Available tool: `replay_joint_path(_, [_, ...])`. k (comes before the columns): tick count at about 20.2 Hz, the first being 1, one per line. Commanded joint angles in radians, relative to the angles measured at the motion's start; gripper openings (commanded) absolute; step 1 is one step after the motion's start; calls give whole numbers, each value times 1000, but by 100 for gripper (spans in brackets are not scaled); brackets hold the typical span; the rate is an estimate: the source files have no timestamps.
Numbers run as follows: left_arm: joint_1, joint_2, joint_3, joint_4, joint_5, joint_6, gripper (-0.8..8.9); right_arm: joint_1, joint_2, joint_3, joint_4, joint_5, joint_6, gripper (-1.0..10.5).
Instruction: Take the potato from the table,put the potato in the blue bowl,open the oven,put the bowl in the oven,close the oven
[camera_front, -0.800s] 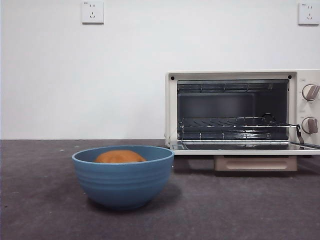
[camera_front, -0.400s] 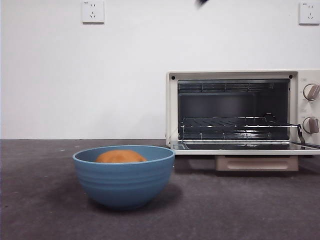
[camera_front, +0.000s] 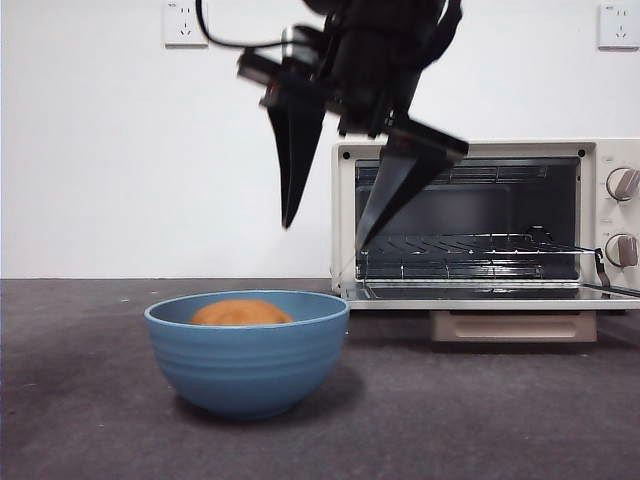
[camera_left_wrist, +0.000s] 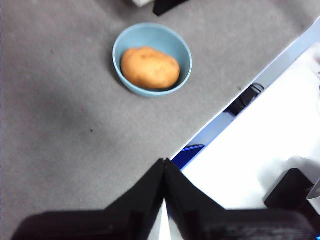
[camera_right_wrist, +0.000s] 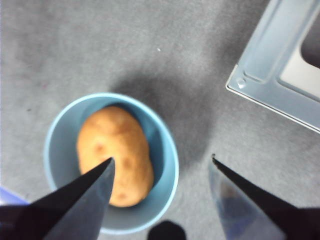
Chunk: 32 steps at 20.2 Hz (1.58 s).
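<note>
The blue bowl (camera_front: 247, 360) stands on the dark grey table (camera_front: 500, 420) with the orange-tan potato (camera_front: 240, 313) lying in it. My right gripper (camera_front: 323, 237) hangs open in the air above the bowl's right rim, touching nothing. In the right wrist view its jaws straddle the rim of the bowl (camera_right_wrist: 167, 145), one tip over the potato (camera_right_wrist: 115, 150). The cream oven (camera_front: 343, 220) at the back right has its door (camera_front: 490, 297) folded down flat. My left gripper (camera_left_wrist: 164, 161) is shut and empty, far from the bowl (camera_left_wrist: 170, 42) and potato (camera_left_wrist: 150, 67).
A wire rack (camera_front: 460, 245) sits inside the oven, and two knobs (camera_front: 622, 184) are on its right side. The beige handle (camera_front: 510, 326) hangs under the lowered door. The door's corner (camera_right_wrist: 280, 65) lies close beside the bowl.
My right arm has dropped into the front view from above and now hangs open over the bowl. The bowl, potato and oven have not moved.
</note>
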Motion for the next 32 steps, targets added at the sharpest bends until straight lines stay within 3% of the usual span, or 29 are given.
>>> replay_joint_path(1, [11,0,-24,19,4,15,-9,3,46,1,-1,4,7,316])
replay_joint_path(8, [13,2,-24,21,3,14,-8,3,114,1,-12,3,-32,305])
replay_joint_path(10, [13,2,-24,21,3,14,-8,3,132,1,-26,4,-50,201])
replay_joint_path(14, [13,1,-24,18,3,14,-8,3,152,1,-35,-3,-50,179])
replay_joint_path(17, [13,2,-24,18,3,14,-8,3,153,1,-33,8,-51,-17])
replay_joint_path(25, [13,1,-24,0,3,15,-8,1,119,3,-51,-33,-39,-16])
replay_joint_path(32, [13,2,-24,29,3,14,-8,-42,-86,4,-103,22,-42,-16])
